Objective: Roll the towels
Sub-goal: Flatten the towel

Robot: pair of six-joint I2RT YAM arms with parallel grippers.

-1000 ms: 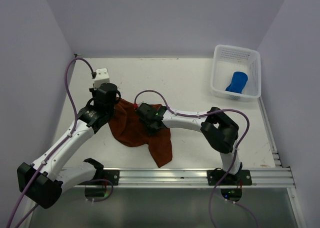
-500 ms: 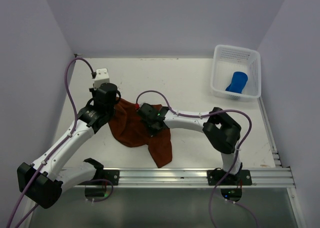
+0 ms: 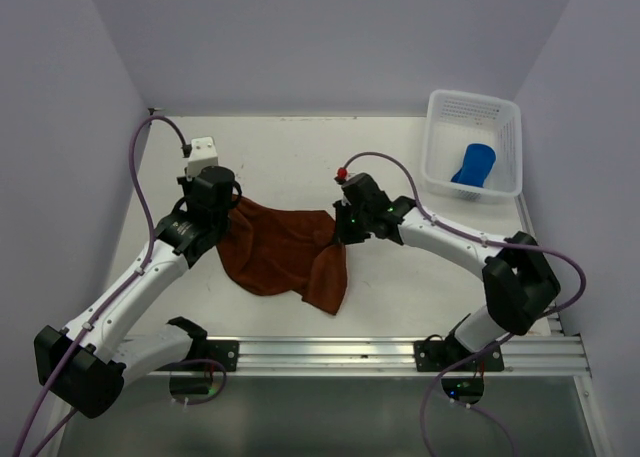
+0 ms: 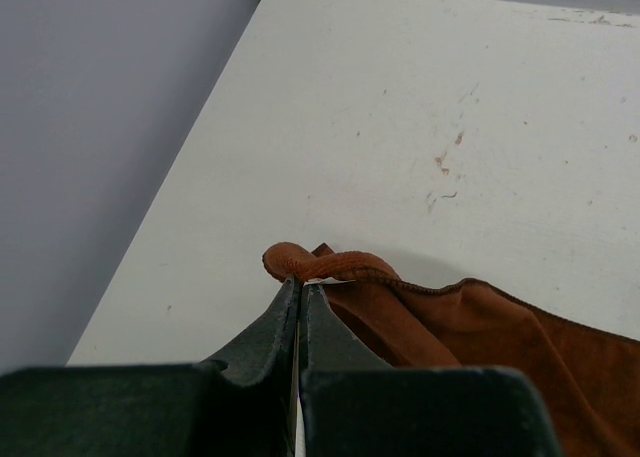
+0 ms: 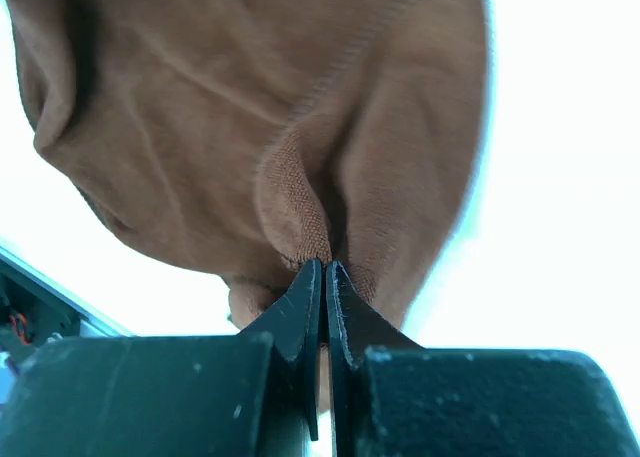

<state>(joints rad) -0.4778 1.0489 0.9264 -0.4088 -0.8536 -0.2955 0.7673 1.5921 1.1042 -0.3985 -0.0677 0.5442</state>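
The rust-brown towel point(image 3: 285, 252) is stretched between my two grippers over the middle of the table, with a loose flap hanging toward the near edge. My left gripper point(image 3: 226, 209) is shut on its left corner point(image 4: 320, 265). My right gripper point(image 3: 338, 229) is shut on its right edge point(image 5: 300, 192) and holds it off the table. The royal blue towel point(image 3: 473, 164) lies rolled up in the white basket point(image 3: 445, 107) at the back right.
Purple cables loop off both arms. The aluminium rail point(image 3: 400, 352) runs along the near edge. Walls close in the left, back and right sides. The bare tabletop point(image 4: 470, 107) stretches behind the towel.
My right gripper has moved right and a little back, pulling the towel's right edge out so the cloth is spread wider. My left gripper has stayed in place.
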